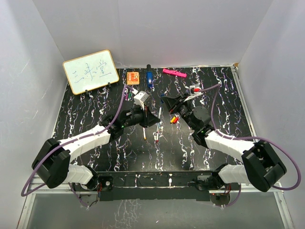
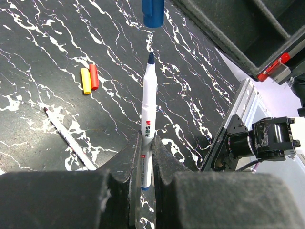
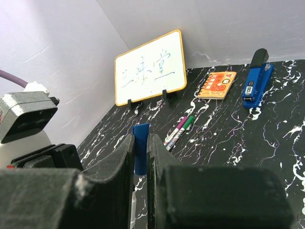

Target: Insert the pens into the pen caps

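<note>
My left gripper point(image 2: 147, 138) is shut on a white-barrelled pen point(image 2: 148, 102) with a bare blue tip. The tip points at a blue pen cap point(image 2: 153, 12), a short gap away and roughly in line with it. My right gripper point(image 3: 140, 138) is shut on that blue cap point(image 3: 141, 136), open end outward. From above, both grippers point(image 1: 150, 116) point(image 1: 168, 101) meet over the middle of the table. A yellow cap point(image 2: 85, 80) and a red cap point(image 2: 94, 76) lie side by side on the table. Two pens with purple and green caps point(image 3: 179, 130) lie together farther back.
More pens point(image 1: 157, 127) lie on the black marbled table point(image 1: 86, 114) between the arms, one of them point(image 2: 69, 138) beside my left fingers. Along the back stand a small whiteboard point(image 1: 90, 71), an orange square block point(image 1: 133, 77), a blue and black item point(image 1: 149, 76) and a pink bar point(image 1: 174, 73).
</note>
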Robot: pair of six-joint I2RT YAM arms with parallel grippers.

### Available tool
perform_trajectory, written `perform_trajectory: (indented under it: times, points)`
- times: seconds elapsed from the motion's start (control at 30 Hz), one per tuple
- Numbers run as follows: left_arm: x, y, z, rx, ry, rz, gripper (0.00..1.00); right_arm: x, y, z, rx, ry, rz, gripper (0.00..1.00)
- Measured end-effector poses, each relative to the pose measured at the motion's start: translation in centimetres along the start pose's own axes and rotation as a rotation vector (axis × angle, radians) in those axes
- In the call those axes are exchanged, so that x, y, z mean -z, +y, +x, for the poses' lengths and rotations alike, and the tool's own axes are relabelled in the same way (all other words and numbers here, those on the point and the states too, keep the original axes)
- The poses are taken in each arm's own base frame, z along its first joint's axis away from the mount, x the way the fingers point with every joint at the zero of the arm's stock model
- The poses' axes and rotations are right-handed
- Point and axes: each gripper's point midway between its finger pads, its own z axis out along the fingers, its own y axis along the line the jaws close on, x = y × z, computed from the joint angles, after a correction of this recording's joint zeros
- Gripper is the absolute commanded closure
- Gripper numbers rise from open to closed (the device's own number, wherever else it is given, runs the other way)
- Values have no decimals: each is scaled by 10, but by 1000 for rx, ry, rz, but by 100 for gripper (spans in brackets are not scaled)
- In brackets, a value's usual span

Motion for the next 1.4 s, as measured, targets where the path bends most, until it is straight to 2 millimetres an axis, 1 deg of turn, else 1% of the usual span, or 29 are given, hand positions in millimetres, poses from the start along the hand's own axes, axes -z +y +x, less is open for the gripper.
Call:
perform_trajectory:
  times: [0.17, 0.43, 0.67, 1.1, 1.4]
  points:
    - [0, 0, 0, 0, 0, 0, 100, 0, 2, 0, -8, -5, 3, 100]
    - [0, 0, 0, 1, 2, -1, 100, 1, 10, 3, -28, -9, -14, 100]
    - [-1, 1, 0, 0, 1, -1, 100, 6, 4, 13, -27, 9, 7, 100]
    - [-1, 0, 0, -1, -2, 0, 100, 6, 3, 12, -24, 4, 14, 100]
    - [-4, 1, -2, 10, -12, 4, 100, 6, 8, 15, -28, 11, 3, 100]
